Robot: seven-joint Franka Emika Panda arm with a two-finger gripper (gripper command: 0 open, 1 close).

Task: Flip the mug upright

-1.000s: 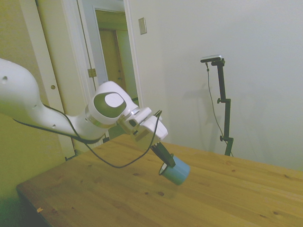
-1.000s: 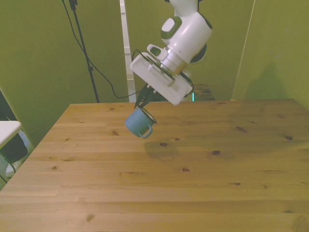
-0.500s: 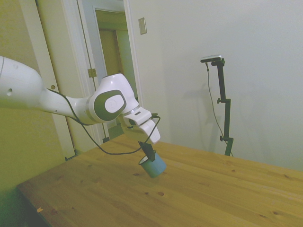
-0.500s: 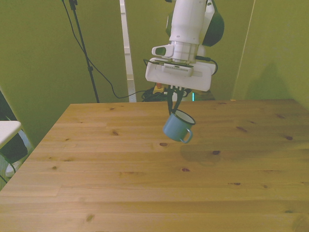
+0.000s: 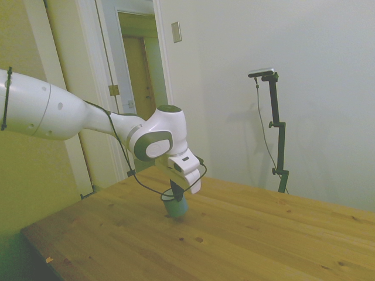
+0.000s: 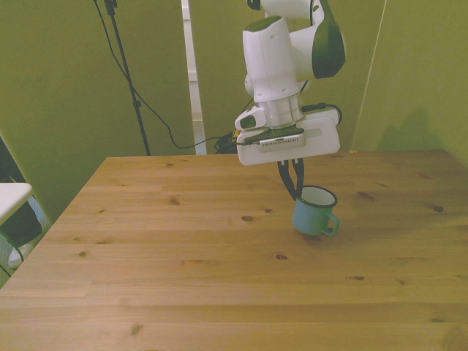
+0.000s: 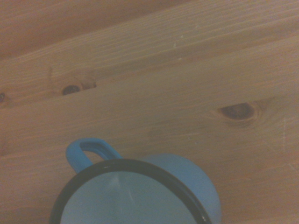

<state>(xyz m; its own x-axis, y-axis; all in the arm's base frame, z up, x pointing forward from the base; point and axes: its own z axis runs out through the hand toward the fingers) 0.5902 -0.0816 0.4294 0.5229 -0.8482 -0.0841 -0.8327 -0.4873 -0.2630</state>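
We are seeing mug (image 6: 314, 213) mouth-up, slightly tilted, base at or just above desk (image 6: 183, 278) midway toward far edge. Gripper (image 6: 294, 189) clamping mug rim across from handle. Judging risk: releasing while tilted, mug tipping; pressing down, rim slipping from fingers.

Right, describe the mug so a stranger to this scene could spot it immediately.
Start at the wooden table and follow the white arm down to its end effector. The mug hangs from it by the rim, mouth up, just above or on the boards. It is the only object there: small, light blue, dark rim, loop handle.
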